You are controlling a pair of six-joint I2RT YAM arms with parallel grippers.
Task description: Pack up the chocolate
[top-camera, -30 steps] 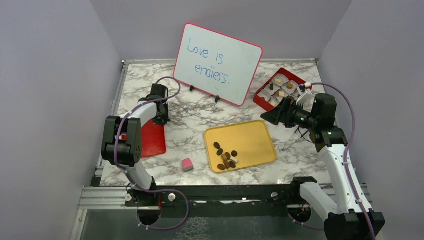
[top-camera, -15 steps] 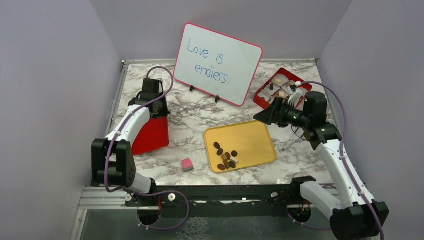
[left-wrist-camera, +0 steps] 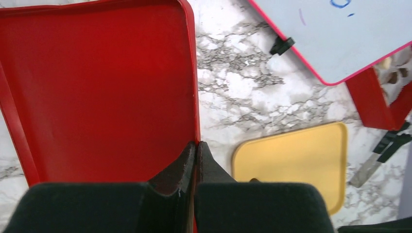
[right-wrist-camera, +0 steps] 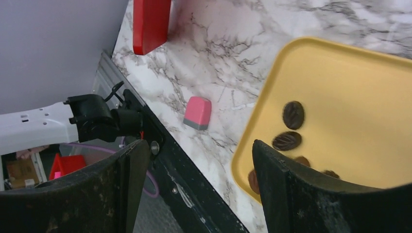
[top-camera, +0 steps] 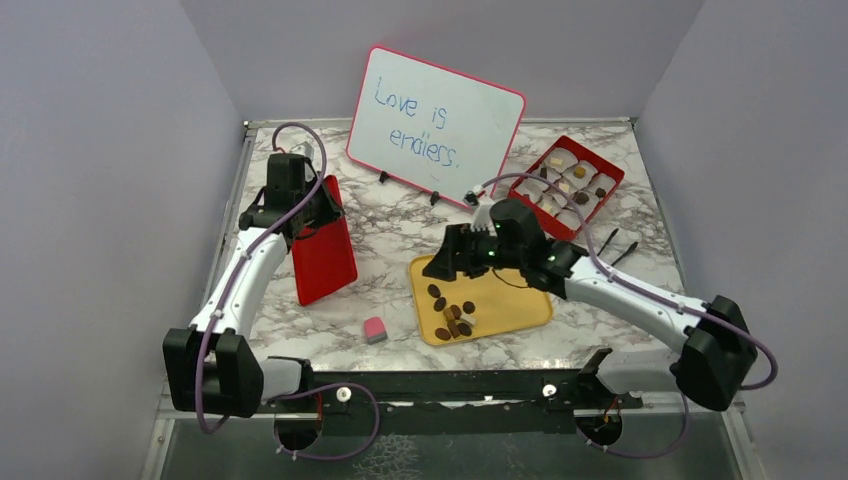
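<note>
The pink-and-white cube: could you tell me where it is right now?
In the top view the cube lies near the front edge of the table, just left of the yellow tray.

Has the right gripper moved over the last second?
Yes. The right gripper swung left, from beside the red compartmented box to the yellow plastic tray's far-left corner.

chocolate (right-wrist-camera: 287, 141) partly behind right claw finger (right-wrist-camera: 316, 194)
</note>
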